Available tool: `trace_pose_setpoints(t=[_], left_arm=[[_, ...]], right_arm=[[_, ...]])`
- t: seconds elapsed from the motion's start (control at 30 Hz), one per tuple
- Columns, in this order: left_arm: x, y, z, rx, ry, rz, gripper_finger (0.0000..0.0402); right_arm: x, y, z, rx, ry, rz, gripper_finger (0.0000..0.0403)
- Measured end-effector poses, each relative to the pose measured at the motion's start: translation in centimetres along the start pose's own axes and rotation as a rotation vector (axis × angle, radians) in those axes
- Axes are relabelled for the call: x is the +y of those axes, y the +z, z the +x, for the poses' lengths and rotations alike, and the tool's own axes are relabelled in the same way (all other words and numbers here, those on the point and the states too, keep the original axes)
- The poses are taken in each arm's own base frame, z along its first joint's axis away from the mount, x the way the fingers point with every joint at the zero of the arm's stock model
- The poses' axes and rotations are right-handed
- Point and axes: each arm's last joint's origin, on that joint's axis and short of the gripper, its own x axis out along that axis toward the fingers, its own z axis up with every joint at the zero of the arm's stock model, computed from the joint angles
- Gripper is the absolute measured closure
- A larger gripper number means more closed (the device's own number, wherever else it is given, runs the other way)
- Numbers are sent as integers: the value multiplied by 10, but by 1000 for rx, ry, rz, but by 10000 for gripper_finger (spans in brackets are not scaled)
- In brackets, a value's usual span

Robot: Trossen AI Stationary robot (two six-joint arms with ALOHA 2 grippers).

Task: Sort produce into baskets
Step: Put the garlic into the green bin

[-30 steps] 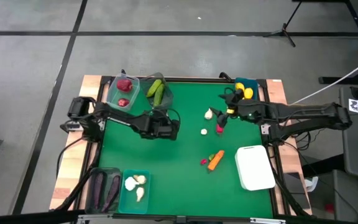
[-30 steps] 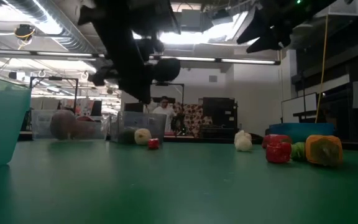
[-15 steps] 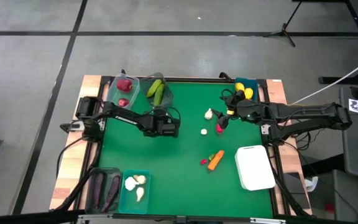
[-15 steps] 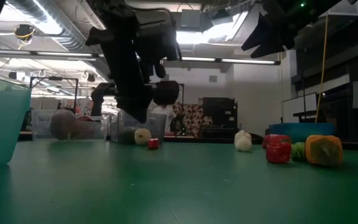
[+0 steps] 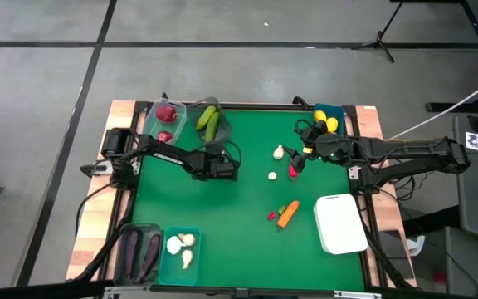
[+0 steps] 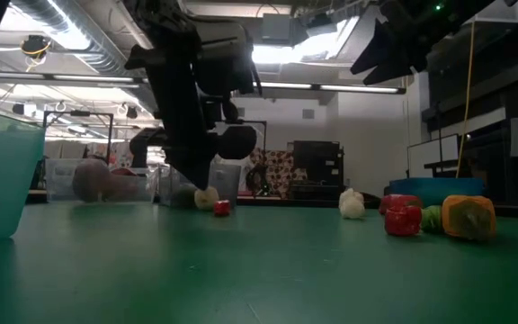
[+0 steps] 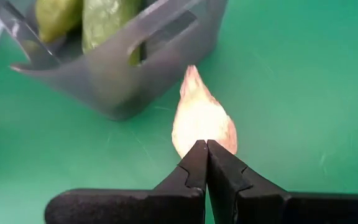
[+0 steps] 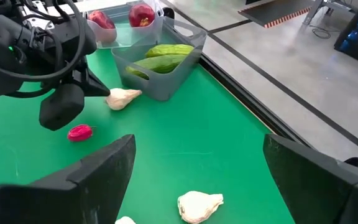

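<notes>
- The left end effector (image 7: 206,163) hangs low over the green bench (image 5: 239,241), fingers pressed together and holding nothing, its tips just short of a garlic bulb (image 7: 200,118)
- That garlic bulb lies on the bench, its pointed end against the smoky grey tub (image 7: 135,68) that holds two green cucumbers (image 8: 161,55)
- Beside it, a clear tub (image 5: 165,123) holds red round fruits (image 5: 167,113)
- The right end effector (image 5: 307,151) hovers with fingers spread wide above a second garlic bulb (image 5: 279,152), near a small red piece (image 5: 293,171)
- An orange carrot (image 5: 288,214) lies mid-bench next to the white tray (image 5: 340,223)
- At the near-left corner, a teal tub (image 5: 180,256) contains garlic and a dark tub (image 5: 136,252) holds eggplants
</notes>
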Motion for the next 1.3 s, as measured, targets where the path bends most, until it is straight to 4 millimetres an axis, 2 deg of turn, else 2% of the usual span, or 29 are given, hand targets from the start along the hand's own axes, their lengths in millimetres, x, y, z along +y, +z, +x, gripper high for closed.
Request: trace_pose_setpoints(t=[0.17, 0.27, 0.4, 0.5, 0.57, 0.67, 0.8, 0.9, 1.07, 1.3], left_arm=[[-2, -1, 0, 62, -36, 13, 401], [-14, -7, -7, 140, -177, 66, 401], [-44, -18, -33, 182, -509, 167, 401], [-60, -18, -61, 101, -676, 214, 401], [-59, -12, -72, 27, -635, 197, 401], [-43, -4, -73, -96, -417, 171, 401], [-17, -1, -52, -101, -131, 167, 401], [-11, -4, -32, -82, -18, 166, 401], [-17, -15, -16, -170, 43, 192, 401], [-17, -23, 9, -99, 94, 213, 402]], right_arm=[[0, 0, 0, 5, 11, -1, 52], [1, 0, 0, 8, 25, -1, 52], [1, 0, 0, 8, 25, -1, 52], [1, 0, 0, 8, 25, -4, 52], [1, -1, 0, 9, 25, -5, 52], [1, -1, 0, 11, 24, -6, 52], [1, -1, 0, 10, 25, -6, 52], [1, -1, 0, 13, 24, -8, 52], [0, -2, 0, 22, 22, -12, 52], [0, -4, 0, 38, 18, -20, 52]])
